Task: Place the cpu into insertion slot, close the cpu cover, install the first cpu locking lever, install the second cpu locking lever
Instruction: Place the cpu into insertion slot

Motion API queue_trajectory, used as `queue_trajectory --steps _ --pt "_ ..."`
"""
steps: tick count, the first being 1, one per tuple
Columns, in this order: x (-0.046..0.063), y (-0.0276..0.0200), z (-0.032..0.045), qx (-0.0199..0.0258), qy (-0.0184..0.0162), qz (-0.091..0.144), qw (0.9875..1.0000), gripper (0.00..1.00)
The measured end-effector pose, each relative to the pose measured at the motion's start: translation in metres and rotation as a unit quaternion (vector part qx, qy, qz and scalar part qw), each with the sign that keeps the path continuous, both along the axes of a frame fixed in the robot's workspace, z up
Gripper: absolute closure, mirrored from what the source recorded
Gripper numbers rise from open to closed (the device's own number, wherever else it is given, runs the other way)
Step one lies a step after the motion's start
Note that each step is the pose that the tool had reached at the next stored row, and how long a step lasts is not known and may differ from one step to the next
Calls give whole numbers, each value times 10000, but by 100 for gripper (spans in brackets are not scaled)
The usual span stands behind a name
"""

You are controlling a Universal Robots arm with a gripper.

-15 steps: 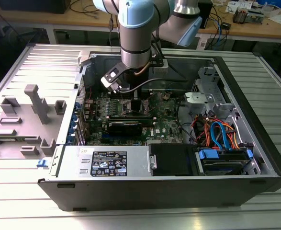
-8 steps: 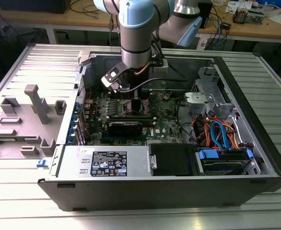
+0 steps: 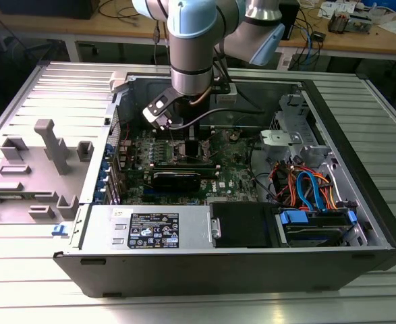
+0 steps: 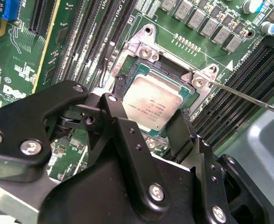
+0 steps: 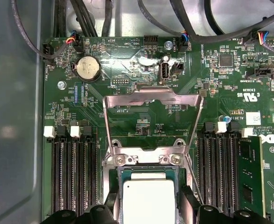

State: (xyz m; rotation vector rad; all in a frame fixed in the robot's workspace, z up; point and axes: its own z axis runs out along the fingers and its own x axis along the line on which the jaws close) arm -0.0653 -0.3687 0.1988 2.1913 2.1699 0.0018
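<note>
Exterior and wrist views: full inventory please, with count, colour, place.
cpu: 1, silver-grey, in the insertion slot
insertion slot: 1, dark, silver rim, mid-motherboard
cpu cover: 1, silver, hinged open, off the cpu
locking levers: 2, thin silver rods, one on each side of the slot
motherboard: 1, green, inside the case
memory slots: several, black, both sides of the slot
coin cell: 1, silver, on the motherboard
computer case: 1, black, open, on the table
power supply: 1, silver, near case wall
cables: several, orange and blue, exterior view's right
fixtures: several, grey, exterior view's left
table: 1, grey, ribbed
arm: 1, light blue, reaching into the case
gripper: 1, black, at the cpu
</note>
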Motion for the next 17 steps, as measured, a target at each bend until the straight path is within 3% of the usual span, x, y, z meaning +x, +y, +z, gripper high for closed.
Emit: queue_trajectory --steps 5,11,12,14,15,17 --pt "0 0 64 7 -1 0 10000 38" --pt "0 0 246 7 1 0 10000 39" --pt "0 0 273 7 2 0 10000 46" --pt "1 0 310 9 3 0 10000 71" --pt "1 0 310 8 4 0 10000 71" --pt "1 0 311 7 5 0 10000 83"
